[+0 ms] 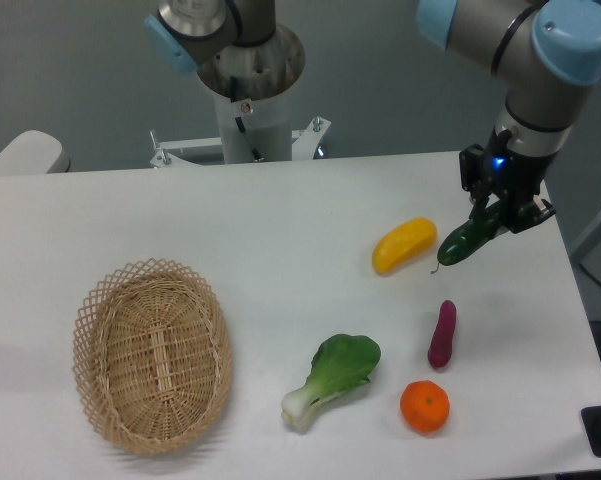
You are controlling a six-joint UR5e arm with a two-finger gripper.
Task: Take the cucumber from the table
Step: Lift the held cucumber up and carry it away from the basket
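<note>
The pincer [499,212] is gripping the cucumber [466,241] by its upper end, and the cucumber is hanging tilted above the right side of the desk [280,220] — apparently clear of the surface. It is hovering just right of the yellow vegetable [404,245]. The pickup is looking essentially finished — only holding remains.
</note>
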